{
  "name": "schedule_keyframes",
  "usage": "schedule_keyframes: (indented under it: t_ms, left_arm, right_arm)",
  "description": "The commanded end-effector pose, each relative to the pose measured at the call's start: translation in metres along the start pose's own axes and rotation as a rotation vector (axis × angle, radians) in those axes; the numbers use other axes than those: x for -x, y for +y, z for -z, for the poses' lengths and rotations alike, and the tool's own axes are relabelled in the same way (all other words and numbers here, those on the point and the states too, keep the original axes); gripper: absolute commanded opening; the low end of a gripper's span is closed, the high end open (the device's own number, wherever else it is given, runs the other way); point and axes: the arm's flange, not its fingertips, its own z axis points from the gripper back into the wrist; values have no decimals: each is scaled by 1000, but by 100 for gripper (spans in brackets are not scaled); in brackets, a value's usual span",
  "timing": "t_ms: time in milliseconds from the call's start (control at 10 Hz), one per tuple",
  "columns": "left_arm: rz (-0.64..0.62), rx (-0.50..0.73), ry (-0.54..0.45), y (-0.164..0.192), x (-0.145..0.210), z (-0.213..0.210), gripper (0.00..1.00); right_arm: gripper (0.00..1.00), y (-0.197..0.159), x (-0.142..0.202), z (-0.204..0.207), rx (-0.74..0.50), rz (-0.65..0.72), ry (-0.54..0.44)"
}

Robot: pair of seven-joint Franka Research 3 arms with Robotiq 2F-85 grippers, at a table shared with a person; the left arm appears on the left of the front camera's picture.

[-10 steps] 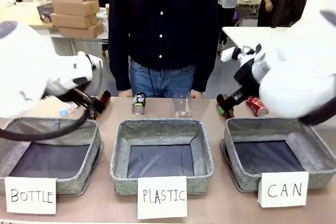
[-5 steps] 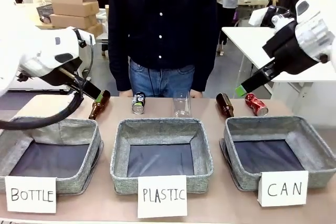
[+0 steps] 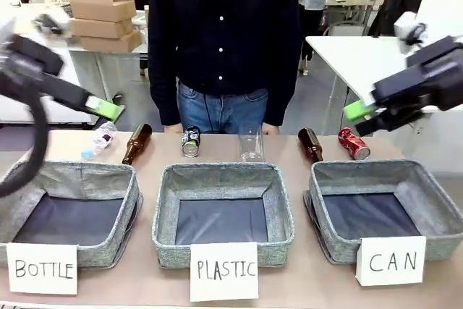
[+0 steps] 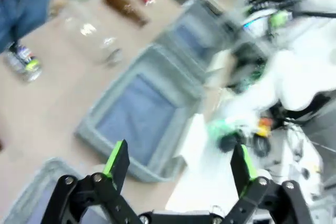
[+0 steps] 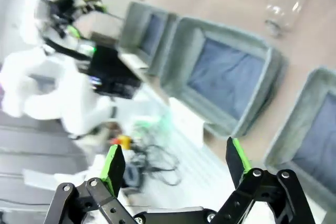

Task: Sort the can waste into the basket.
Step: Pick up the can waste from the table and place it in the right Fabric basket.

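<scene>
tan table up front, three grey baskets along its near edge. crushed red can lies at the far edge toward the right corner, just behind the can basket, brown bottle just beside it. dark can sits mid far edge, behind the plastic basket. left gripper and right gripper hang above the table, jaws wide apart, holding nothing.

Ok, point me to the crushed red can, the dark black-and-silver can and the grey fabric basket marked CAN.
crushed red metal can (image 3: pixel 354 144), front view, middle of its body.
dark black-and-silver metal can (image 3: pixel 191 142), front view, its printed side.
square grey fabric basket marked CAN (image 3: pixel 369 179), front view, far inner wall.
</scene>
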Motion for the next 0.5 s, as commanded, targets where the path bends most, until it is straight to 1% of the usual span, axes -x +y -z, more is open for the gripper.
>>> schedule_keyframes:
  t_ms: [0,100,200,300,400]
  left_arm:
    - [-310,385,-184,32,27,-31,100]
    - [-322,405,-238,37,36,-35,100]
    - [-358,345,-285,39,32,-31,100]
    - [-380,250,-272,39,25,-29,100]
    - [-221,368,-267,26,42,-52,100]
  right_arm:
    - [100,-46,43,-32,-228,487,-299]
    - [100,-59,54,-45,-218,527,-412]
    - [100,-64,57,-50,-190,525,-500]
    - [100,-66,54,-51,-174,566,-549]
    - [100,-65,19,-84,-170,382,-266]
